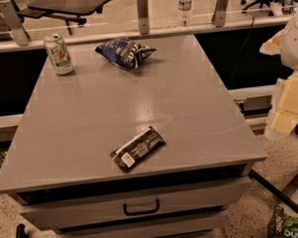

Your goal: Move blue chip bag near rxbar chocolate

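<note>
The blue chip bag [124, 51] lies crinkled at the far middle of the grey table [188, 104], near its back edge. The rxbar chocolate [138, 148], a slim black bar with a white label patch at its lower left end, lies flat near the table's front edge, slanted. The two are far apart. My gripper is in view. Its pale, blurred parts show at the right edge, beside the table.
A green-and-white soda can [58, 54] stands upright at the table's far left corner. A water bottle [185, 7] stands on the ledge behind the table. Drawers with a dark handle [141, 208] are below the front edge. A basket with a green package [292, 229] sits on the floor at the lower right.
</note>
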Controlling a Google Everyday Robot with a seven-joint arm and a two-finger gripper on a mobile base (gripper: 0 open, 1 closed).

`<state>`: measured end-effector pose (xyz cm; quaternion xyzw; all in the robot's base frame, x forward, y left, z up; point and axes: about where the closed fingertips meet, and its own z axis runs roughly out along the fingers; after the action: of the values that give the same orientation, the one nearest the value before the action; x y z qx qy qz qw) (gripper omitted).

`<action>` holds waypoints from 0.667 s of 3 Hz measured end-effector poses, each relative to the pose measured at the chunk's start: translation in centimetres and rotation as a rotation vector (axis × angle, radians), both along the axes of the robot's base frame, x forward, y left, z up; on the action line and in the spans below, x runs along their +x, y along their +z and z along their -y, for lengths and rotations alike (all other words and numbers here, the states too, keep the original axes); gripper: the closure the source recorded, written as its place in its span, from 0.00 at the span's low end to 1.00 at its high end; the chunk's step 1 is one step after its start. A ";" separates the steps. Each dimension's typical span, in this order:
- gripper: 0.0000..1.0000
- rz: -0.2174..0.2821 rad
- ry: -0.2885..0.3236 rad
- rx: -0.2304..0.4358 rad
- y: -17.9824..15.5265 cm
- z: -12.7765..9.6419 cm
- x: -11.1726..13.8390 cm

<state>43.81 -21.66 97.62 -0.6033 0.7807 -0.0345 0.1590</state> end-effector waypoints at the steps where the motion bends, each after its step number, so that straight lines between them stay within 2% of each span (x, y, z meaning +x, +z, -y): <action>1: 0.00 0.000 0.000 0.000 0.0 0.0 0.0; 2: 0.00 0.023 0.006 -0.014 0.2 -0.3 0.4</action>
<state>44.24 -21.41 97.82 -0.6062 0.7768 -0.0465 0.1641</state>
